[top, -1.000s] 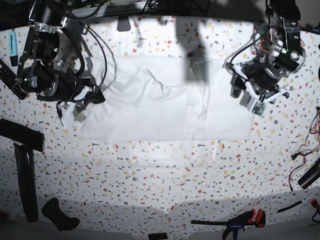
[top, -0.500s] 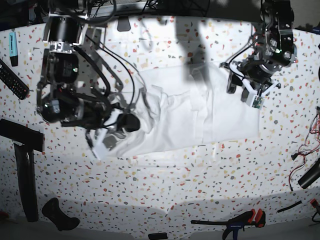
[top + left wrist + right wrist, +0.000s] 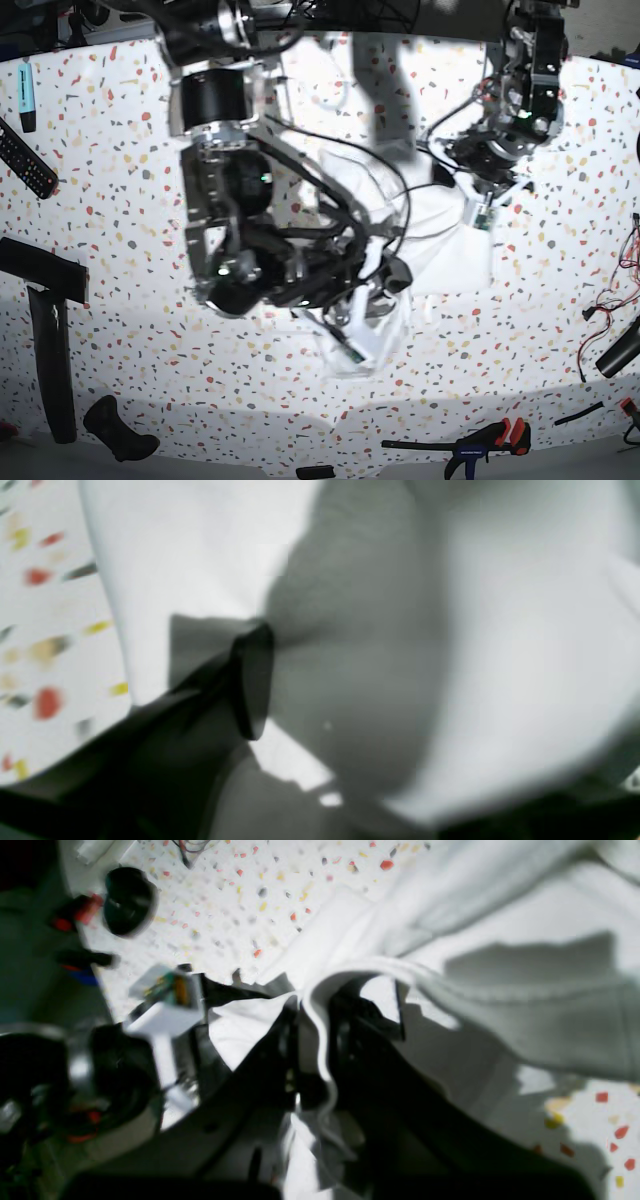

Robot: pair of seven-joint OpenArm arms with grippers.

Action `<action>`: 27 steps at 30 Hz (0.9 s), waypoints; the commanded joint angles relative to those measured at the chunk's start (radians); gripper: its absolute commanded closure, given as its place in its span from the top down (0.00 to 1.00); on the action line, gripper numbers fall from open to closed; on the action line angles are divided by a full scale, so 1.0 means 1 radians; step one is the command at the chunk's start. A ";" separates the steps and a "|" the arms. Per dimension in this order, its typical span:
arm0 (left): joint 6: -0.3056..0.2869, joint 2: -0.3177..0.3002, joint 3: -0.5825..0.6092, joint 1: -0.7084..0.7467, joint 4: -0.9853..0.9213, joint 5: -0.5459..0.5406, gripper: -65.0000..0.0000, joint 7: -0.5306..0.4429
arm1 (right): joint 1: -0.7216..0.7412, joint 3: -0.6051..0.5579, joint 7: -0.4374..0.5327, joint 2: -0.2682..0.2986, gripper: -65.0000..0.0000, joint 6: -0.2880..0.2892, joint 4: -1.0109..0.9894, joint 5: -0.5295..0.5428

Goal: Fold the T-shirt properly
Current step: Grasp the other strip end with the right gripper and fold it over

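The white T-shirt (image 3: pixel 445 240) is bunched at the middle right of the speckled table, with a flap hanging lower down (image 3: pixel 368 345). My right gripper (image 3: pixel 390 272) has reached across to the middle. In the right wrist view it (image 3: pixel 316 1030) is shut on the shirt's rolled hem (image 3: pixel 320 990), and cloth drapes over its black fingers (image 3: pixel 360 1040). My left gripper (image 3: pixel 450 178) is at the shirt's far right part. In the blurred left wrist view one black finger (image 3: pixel 250 680) presses into white cloth (image 3: pixel 500 630) that gathers at its tip; the other finger is hidden.
A remote control (image 3: pixel 25 160) and a blue marker (image 3: pixel 25 95) lie at the left edge, with black bars (image 3: pixel 55 340) below them. A clamp (image 3: pixel 480 440) lies at the front right. Loose wires (image 3: pixel 625 260) and a black cylinder (image 3: pixel 620 350) are at the right edge.
My right arm has swept from the left side to the middle, dragging the shirt's left edge over to the right. The shirt went from flat to bunched. My left arm shifted slightly left.
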 commanded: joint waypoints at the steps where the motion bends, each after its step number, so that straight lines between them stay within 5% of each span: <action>1: -0.027 0.005 0.016 0.011 -0.005 -0.011 0.43 0.069 | 0.025 -0.001 0.032 -0.019 0.00 0.005 0.016 -0.002; 17: -0.028 0.004 0.020 -0.020 0.241 -0.006 0.43 0.205 | -0.037 -0.034 0.037 -0.019 0.00 0.003 0.015 -0.032; 27: 0.001 -0.011 0.019 -0.019 0.360 0.251 0.43 0.306 | -0.036 -0.034 0.031 -0.019 0.00 0.003 0.015 -0.027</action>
